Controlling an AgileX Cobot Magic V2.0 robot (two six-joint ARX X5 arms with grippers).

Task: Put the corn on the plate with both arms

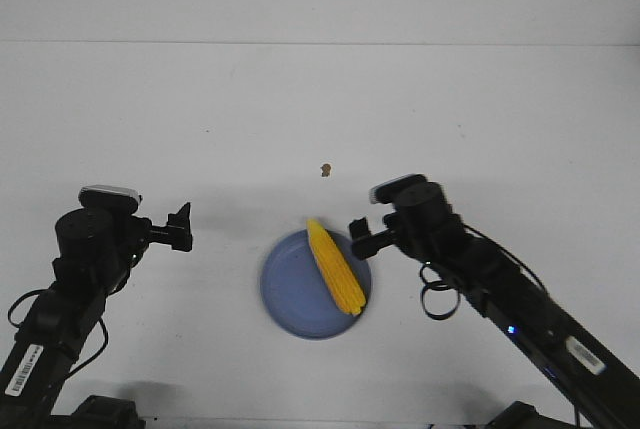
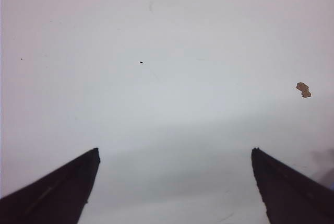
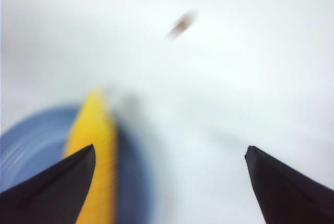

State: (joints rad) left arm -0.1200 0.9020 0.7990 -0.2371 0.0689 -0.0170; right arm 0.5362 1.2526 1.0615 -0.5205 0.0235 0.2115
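Note:
The yellow corn (image 1: 335, 266) lies on the right half of the round periwinkle-blue plate (image 1: 290, 294), its pale tip at the far rim. My right gripper (image 1: 358, 236) is open and empty, just right of the corn, raised a little above the plate's rim. In the right wrist view the blurred corn (image 3: 96, 151) and plate (image 3: 31, 140) sit beside one finger (image 3: 52, 187). My left gripper (image 1: 181, 227) is open and empty, well left of the plate. The left wrist view shows only bare table between its fingers (image 2: 57, 192).
A small brown speck (image 1: 324, 169) lies on the white table beyond the plate; it also shows in the left wrist view (image 2: 303, 89) and, blurred, in the right wrist view (image 3: 181, 24). The table's far edge (image 1: 320, 44) meets a pale wall.

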